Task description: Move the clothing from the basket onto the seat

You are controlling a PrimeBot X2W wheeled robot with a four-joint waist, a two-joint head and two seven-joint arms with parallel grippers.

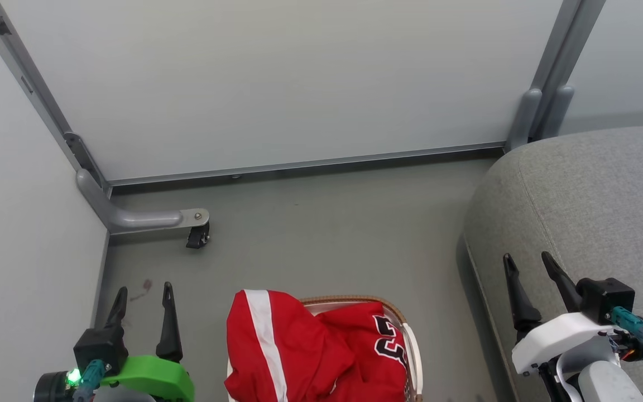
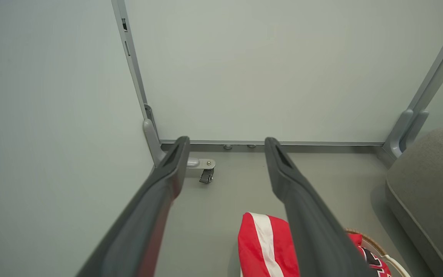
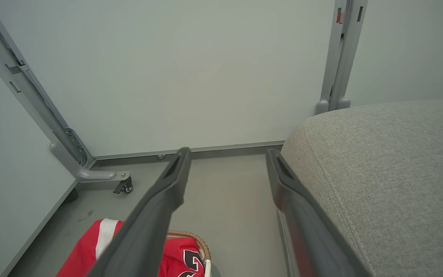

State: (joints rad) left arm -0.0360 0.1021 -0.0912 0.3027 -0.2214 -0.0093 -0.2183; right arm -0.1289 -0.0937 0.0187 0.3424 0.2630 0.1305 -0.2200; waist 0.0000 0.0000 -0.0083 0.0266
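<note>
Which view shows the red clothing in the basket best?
Head view: the clothing, striped piece and numbered jersey, lies heaped in the basket. Each wrist view catches part of it, cut by the bottom edge.

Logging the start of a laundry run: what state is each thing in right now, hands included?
left hand: open, empty, left of the basket.
right hand: open, empty, by the seat's edge.
striped garment: crumpled in the basket, spilling over its rim.
jersey: crumpled in the basket.
basket: upright on the floor, holding both garments.
seat: no clothing on the part in view.
</note>
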